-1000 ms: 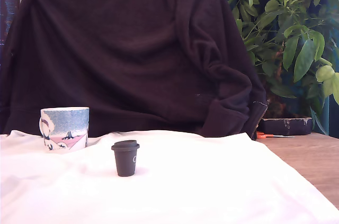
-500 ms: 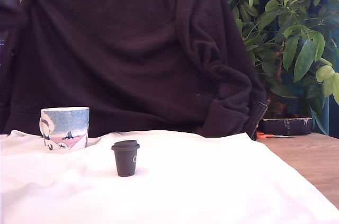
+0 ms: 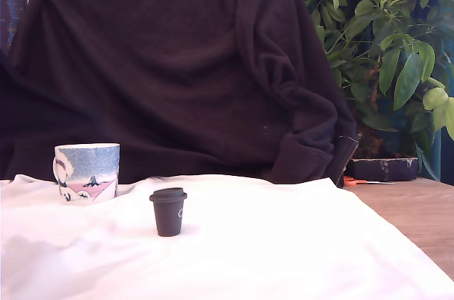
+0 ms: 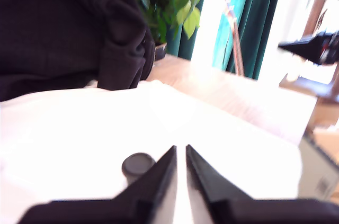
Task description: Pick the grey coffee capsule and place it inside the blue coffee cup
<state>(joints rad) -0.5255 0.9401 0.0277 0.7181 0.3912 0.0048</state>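
Exterior view, left to right: blue coffee cup (image 3: 86, 171) upright on the white cloth (image 3: 284, 243), then grey coffee capsule (image 3: 168, 211) standing upright nearer the camera and to the exterior view's right of the cup, apart from it, not touching. Dark fabric (image 3: 177, 66) draped behind, plant (image 3: 390, 45) at far right. Arm partly in this view, at the left edge.

Wrist view: capsule lid (image 4: 138, 163) shows as a dark round disc just beside one finger's tip, partly hidden by that finger. Gripper (image 4: 180, 150) empty, jaws nearly together, only a thin slit between the tips. The capsule lies off the gap, to the side and below, not between the fingers. Its long axis is vertical, lid up.

Judgement: pincer must spread and shift sideways over the capsule before descending; cup not seen from the wrist.
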